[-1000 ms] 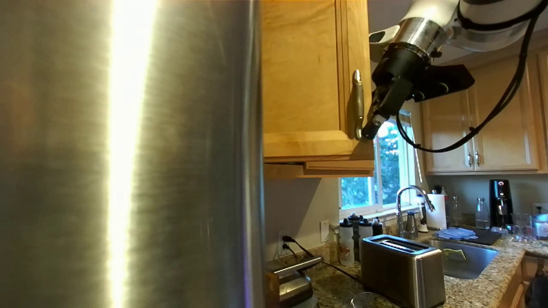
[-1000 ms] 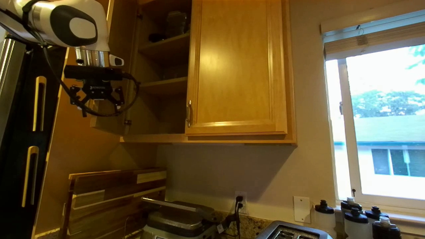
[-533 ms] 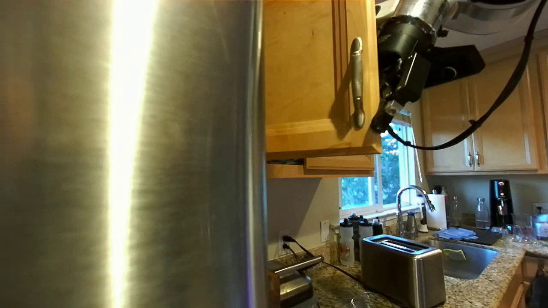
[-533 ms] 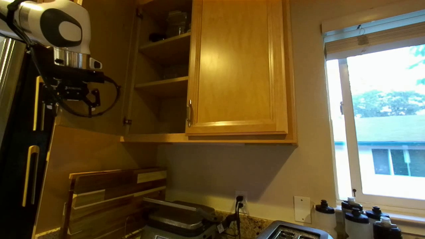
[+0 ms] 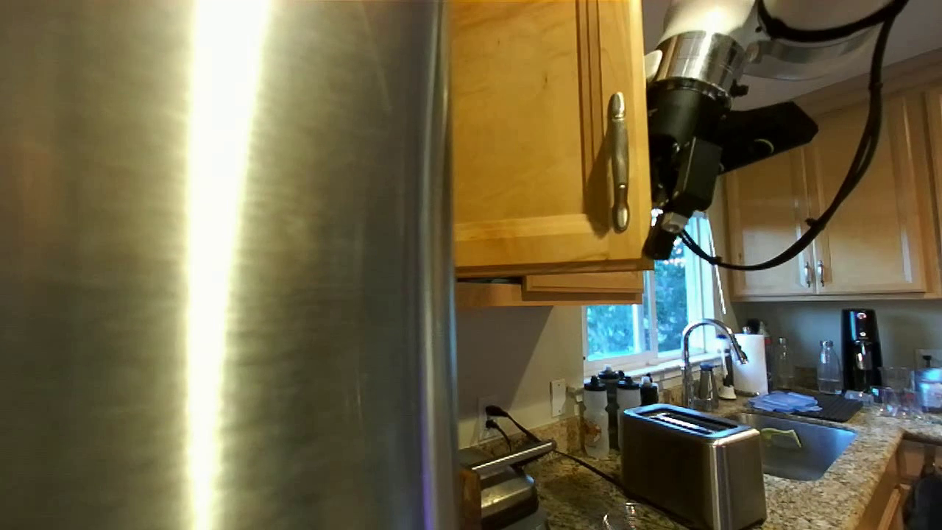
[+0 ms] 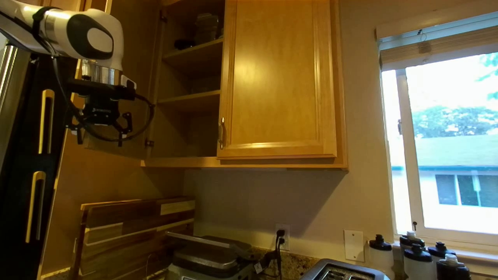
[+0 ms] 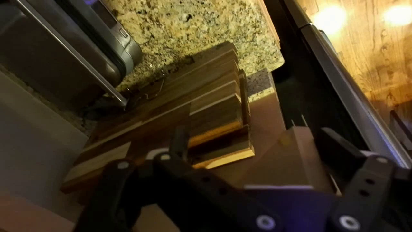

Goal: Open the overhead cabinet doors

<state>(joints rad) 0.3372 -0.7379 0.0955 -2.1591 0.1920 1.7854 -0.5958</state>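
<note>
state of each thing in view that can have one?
Tool: open
Overhead door by tool: open
Other overhead door: shut
Far cabinet doors: shut
Steel fridge door: can't tell
Grill lid: down
Power plugs: inserted
Squeeze bottles: upright, capped
Blind: raised
Window: can't tell
Faucet: no water seen

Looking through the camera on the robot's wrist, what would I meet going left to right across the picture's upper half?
Metal appliance, striped wooden boards, black panel, silvery strip, wooden floor.

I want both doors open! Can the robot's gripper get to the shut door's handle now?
Probably yes: the gripper is open, and nothing seems to stand between it and the handle on the shut door, though distance is hard to judge.
</note>
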